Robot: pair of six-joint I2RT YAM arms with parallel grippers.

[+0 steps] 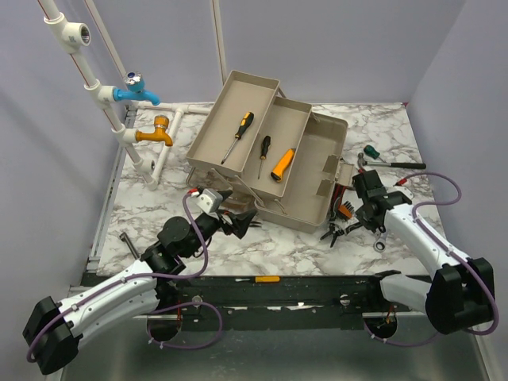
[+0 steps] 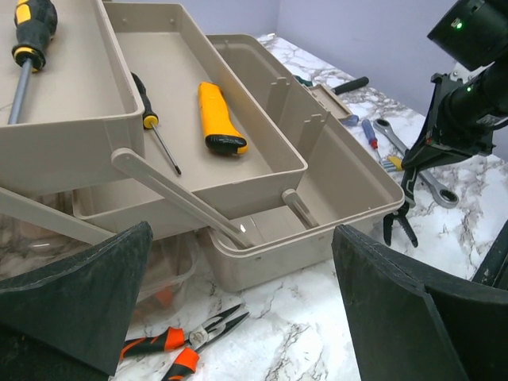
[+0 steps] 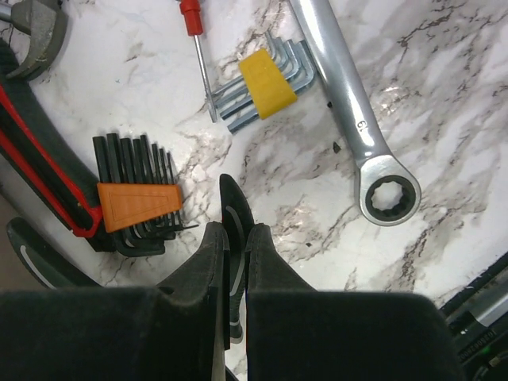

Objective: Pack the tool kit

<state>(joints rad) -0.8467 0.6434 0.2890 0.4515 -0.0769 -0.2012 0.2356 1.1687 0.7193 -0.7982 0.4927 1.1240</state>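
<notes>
while tight on pliers (image 3: 233, 202) — right gripper (image 3: 236, 238)

Matt beige plastic toolbox (image 1: 317, 171), glossy marbled table (image 1: 278, 250), shiny metal wrench (image 3: 349, 103)

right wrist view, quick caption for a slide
Right fingers shut on a black-handled tool above a black hex key set, a silver hex key set and a ratchet wrench
</notes>
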